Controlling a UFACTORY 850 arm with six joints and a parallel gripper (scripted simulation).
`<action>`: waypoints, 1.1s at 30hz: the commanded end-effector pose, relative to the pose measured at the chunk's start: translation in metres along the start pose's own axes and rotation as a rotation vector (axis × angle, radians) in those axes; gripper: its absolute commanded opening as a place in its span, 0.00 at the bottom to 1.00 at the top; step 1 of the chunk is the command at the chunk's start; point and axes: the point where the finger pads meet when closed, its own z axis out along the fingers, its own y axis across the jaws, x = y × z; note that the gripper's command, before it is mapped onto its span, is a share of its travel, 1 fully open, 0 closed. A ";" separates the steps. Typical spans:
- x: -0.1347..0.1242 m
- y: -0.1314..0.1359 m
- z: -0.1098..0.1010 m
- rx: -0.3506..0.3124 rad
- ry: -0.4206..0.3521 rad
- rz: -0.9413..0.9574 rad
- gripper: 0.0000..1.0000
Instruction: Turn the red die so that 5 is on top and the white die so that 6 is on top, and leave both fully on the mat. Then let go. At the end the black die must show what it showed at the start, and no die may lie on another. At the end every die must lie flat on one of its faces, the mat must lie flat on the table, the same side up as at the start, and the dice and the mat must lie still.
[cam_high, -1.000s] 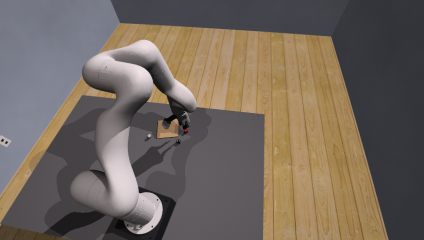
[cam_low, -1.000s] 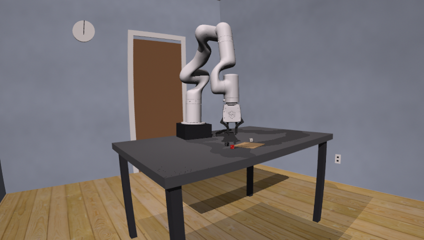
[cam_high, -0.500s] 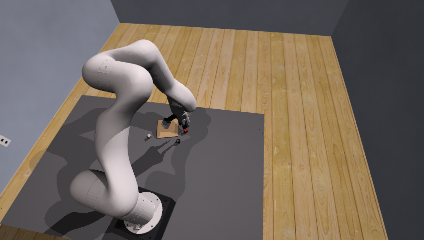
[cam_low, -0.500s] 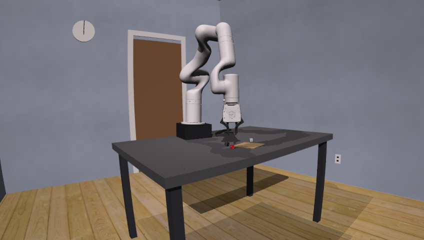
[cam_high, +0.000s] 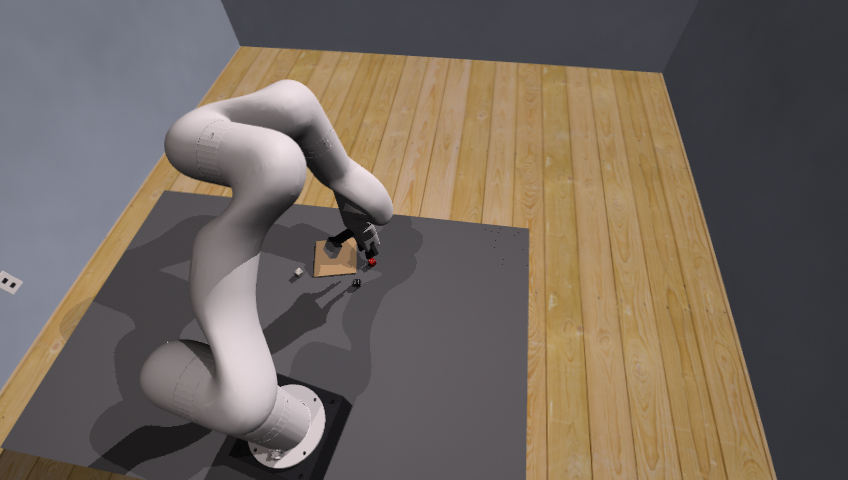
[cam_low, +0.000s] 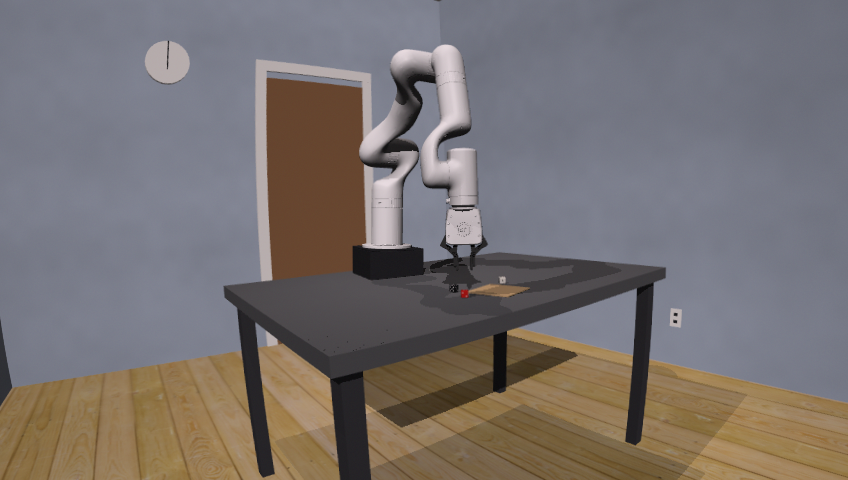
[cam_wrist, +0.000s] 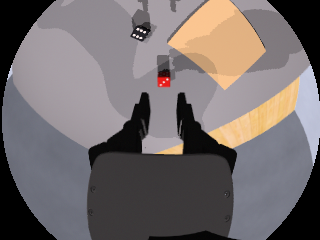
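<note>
Sitting below the end effector (cam_high: 370, 253) (cam_low: 464, 267) (cam_wrist: 163, 96): the red die (cam_high: 371, 261) (cam_low: 464, 293) (cam_wrist: 164, 80).

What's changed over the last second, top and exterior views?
Nothing visibly moved. The gripper hovers with its fingers apart, nothing taken or let go. The red die, black die, white die and mat stayed put, all three dice off the mat.
</note>
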 end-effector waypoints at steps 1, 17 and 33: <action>-0.001 0.000 0.000 -0.001 -0.001 0.000 0.36; -0.001 0.000 0.015 -0.003 0.000 0.000 0.36; -0.001 0.000 0.038 -0.003 0.000 0.000 0.36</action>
